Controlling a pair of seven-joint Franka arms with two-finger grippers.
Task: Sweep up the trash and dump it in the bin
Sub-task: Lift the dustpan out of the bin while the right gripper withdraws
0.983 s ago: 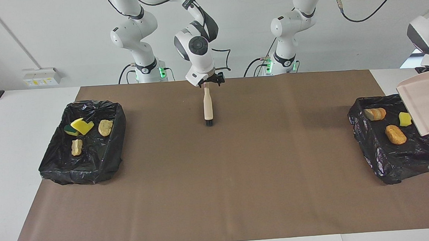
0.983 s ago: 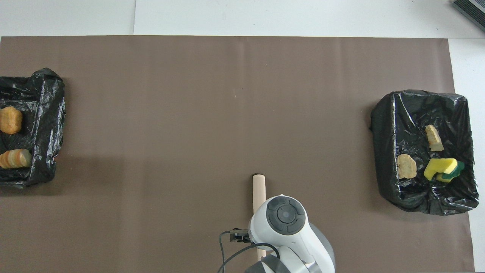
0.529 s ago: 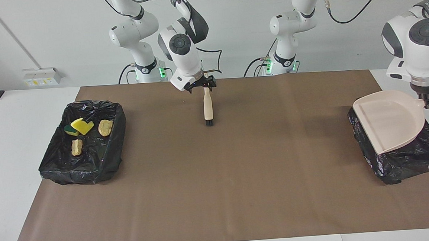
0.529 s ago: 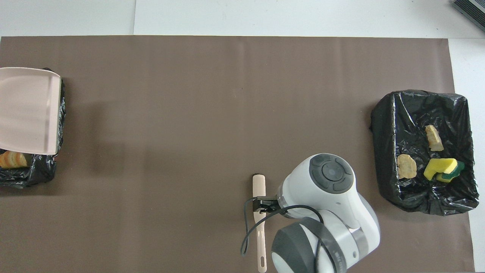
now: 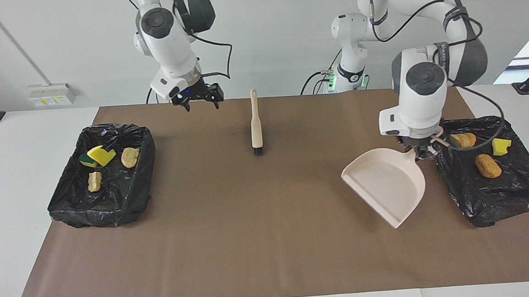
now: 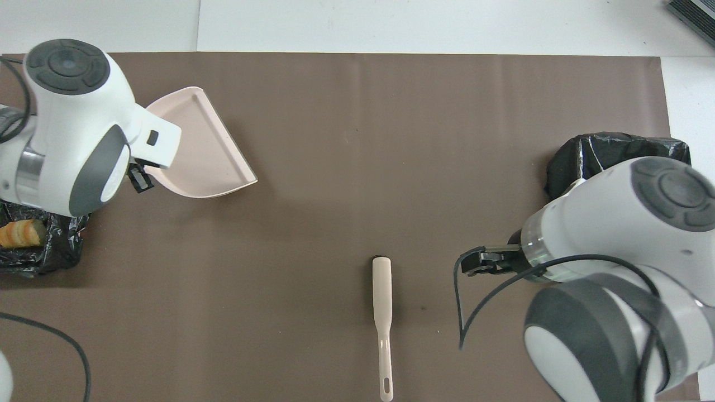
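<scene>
The trash lies in two black-lined bins. The bin at the right arm's end (image 5: 112,208) holds a yellow sponge (image 5: 101,155) and two tan chunks (image 5: 130,156). The bin at the left arm's end (image 5: 502,198) holds a bread chunk (image 5: 462,140), a yellow sponge (image 5: 501,146) and an orange chunk (image 5: 487,165). My left gripper (image 5: 423,150) is shut on the handle of the pale pink dustpan (image 5: 384,185) (image 6: 206,151), held empty over the mat beside that bin. My right gripper (image 5: 196,100) (image 6: 475,262) is open and empty, raised over the mat between the brush and the right arm's bin.
The beige brush (image 5: 255,124) (image 6: 382,312) lies on the brown mat (image 5: 270,240) between the arms, bristles away from the robots. In the overhead view my right arm covers most of the bin (image 6: 614,148) at its end.
My left gripper has carried the dustpan off the bin and out over the mat. My right gripper has left the brush handle and swung up toward its own end. The brush has not moved.
</scene>
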